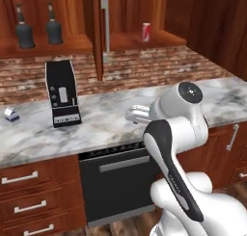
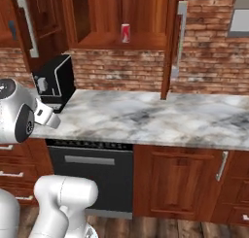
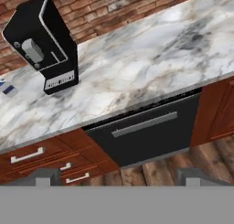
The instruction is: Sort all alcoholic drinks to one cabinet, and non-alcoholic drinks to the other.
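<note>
Our fingers (image 3: pixel 118 176) stand wide and empty above the table (image 3: pixel 151 54) edge. The milk carton (image 1: pixel 11 115) waits far left; bottles (image 1: pixel 24 33) and soda can (image 1: pixel 146 32) sit shelved. Reaching across, we risk clipping the coffee machine (image 1: pixel 62 93).

Near-black on two bottles (image 1: pixel 25 33) with pale neck bands; red with a silver top on the soda can (image 1: pixel 146 32); white and blue on the milk carton (image 1: pixel 11 115); reddish-brown wood grain on the cabinets (image 1: pixel 72 13); grey-veined white marble on the counter (image 1: pixel 106 124); red-brown brick on the wall (image 2: pixel 209 62); black on the coffee machine (image 1: pixel 61 93); black on the dishwasher front (image 3: pixel 151 136).
</note>
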Robot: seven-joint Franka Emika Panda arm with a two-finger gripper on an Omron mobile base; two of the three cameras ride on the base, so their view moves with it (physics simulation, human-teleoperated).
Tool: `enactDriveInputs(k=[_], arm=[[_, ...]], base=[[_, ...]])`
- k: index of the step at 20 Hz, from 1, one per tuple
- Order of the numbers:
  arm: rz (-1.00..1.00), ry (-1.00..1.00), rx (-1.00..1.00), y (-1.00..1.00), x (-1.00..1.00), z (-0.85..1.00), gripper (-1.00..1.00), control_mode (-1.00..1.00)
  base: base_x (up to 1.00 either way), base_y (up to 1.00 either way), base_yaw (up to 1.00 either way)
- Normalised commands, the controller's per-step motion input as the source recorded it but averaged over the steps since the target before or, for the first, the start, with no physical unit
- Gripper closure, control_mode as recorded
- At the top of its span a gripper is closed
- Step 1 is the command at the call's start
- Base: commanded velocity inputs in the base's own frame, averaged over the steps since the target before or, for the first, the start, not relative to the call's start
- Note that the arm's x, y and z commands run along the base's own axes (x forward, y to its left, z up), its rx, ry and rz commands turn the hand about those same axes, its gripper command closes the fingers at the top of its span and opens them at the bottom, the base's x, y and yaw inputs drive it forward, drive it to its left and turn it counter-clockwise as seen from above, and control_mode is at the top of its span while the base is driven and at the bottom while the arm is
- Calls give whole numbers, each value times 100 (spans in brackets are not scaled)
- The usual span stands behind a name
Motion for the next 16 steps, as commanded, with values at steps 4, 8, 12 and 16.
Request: enactDriveInputs(k=[4,8,12,16], arm=[[0,0,0,0,0,0,-100,100],[0,0,0,0,0,0,-100,100],[0,0,0,0,0,0,-100,100],[0,0,0,0,0,0,-100,100]], base=[[-13,100,0],[5,99,0],[36,82,3],[48,46,9]])
